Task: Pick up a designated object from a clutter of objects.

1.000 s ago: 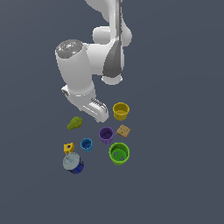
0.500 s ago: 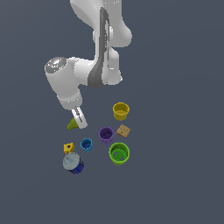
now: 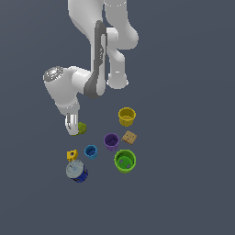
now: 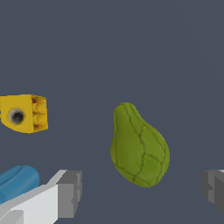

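Observation:
The olive-green pear lies on the dark floor, rounded end near my fingers, tapered end away. In the exterior view the pear is partly hidden behind my gripper, which hangs right over it. In the wrist view my gripper is open; one grey fingertip and the other stand on either side of the pear's rounded end, apart from it. The clutter lies around: yellow block, blue cup, purple cup, yellow cup.
A bright green cup and a blue silver-lidded can lie nearer the exterior view's bottom, a tan square higher up. The yellow block and blue cup show in the wrist view beside one finger.
The arm has swung to the exterior view's left and come down; the gripper now hangs low over the pear and covers part of it.

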